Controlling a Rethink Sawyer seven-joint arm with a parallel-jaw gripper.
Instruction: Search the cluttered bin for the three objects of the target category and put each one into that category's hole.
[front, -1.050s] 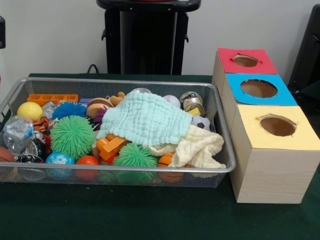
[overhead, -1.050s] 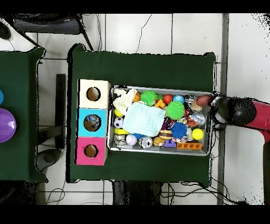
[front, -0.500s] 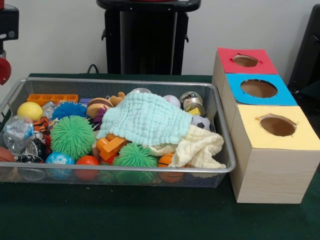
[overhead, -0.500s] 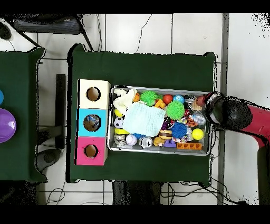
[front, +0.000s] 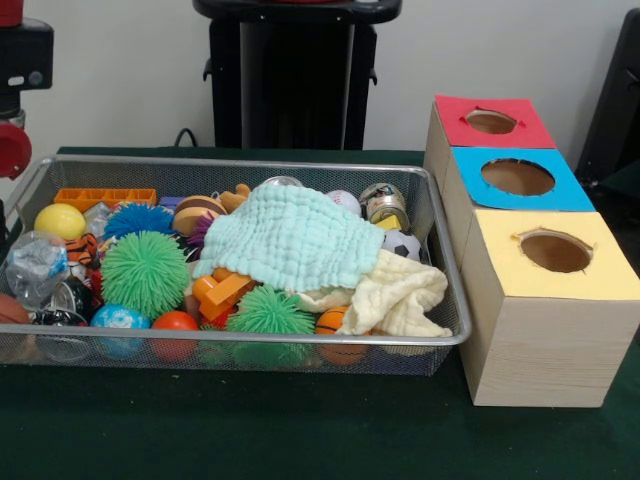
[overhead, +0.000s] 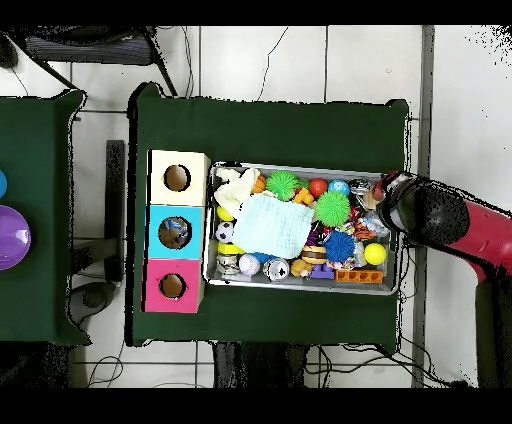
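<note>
Arm (overhead: 440, 215) hangs over the wire bin's (front: 250, 163) end farthest from the hole boxes (front: 530, 250); claw state cannot be told

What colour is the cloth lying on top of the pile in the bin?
Pale mint green; the cloth shows best in the front view, with a cream one beside it.

A mint-green cloth (front: 290, 236) overlaps a cream cloth (front: 400, 297). The box tops are red (front: 492, 122), blue (front: 518, 178) and yellow (front: 555, 254). The desk (front: 250, 425) is dark green.
</note>
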